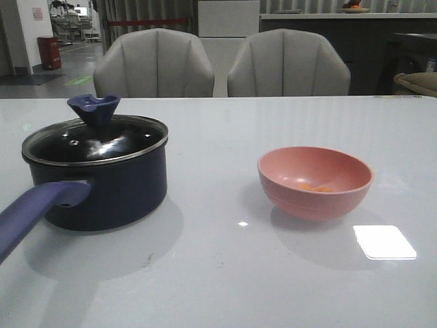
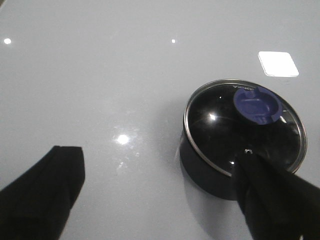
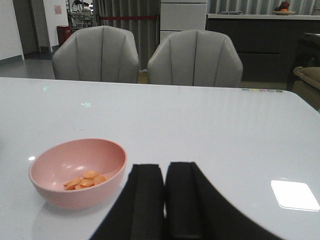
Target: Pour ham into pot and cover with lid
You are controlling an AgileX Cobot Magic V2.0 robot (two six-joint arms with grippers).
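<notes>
Just orange-pink ham (image 3: 86, 181) chunks, bowled.

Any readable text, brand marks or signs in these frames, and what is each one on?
Lid: a small printed brand mark near its rim, upside down in the left wrist view; too small to read.
Wall sign: pinkish notice in the background; blurred, unreadable.
Nothing else carries text.

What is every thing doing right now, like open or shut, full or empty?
pot: upright, covered
lid: sitting on the pot, closed
pink bowl: upright, holding the ham
ham: in the bowl, not poured
left claw: open, holding nothing
right claw: shut, holding nothing
</notes>
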